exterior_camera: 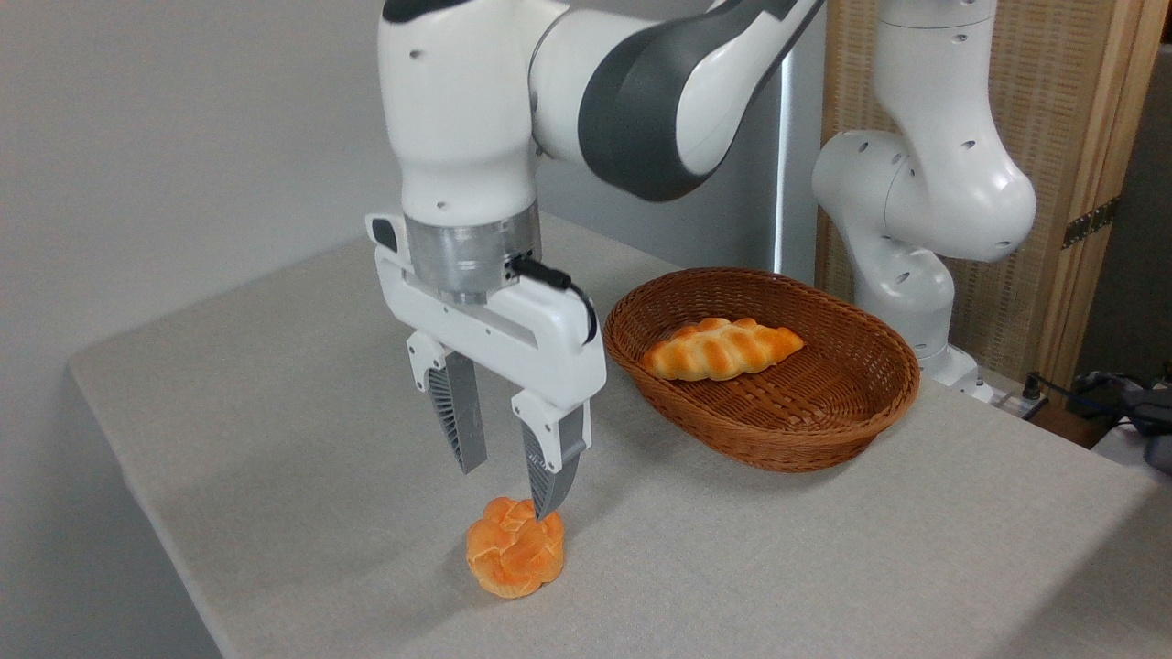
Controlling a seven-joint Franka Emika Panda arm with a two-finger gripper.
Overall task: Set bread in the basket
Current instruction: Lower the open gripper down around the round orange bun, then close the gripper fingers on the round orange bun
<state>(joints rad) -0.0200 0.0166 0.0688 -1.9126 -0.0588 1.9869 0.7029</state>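
My claw hangs wide open at lower centre, both fingertips still above the bun on the surface; the basket at right holds a loaf.

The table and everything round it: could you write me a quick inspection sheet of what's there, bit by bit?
Surface: table under a plain grey cloth, no spills seen.
Job's things: bun on the cloth near the front edge, outside the basket, which sits to its right and further back.
Clutter: a braided loaf already lies in the basket; nothing else seen.
Hand: hand open, pointing down just above the bun; the right finger's tip is still a little above it, holding nothing.
Cables: a short black cable on the wrist; more leads at the far right.
Surroundings: pale wall, wooden screen behind the arm.
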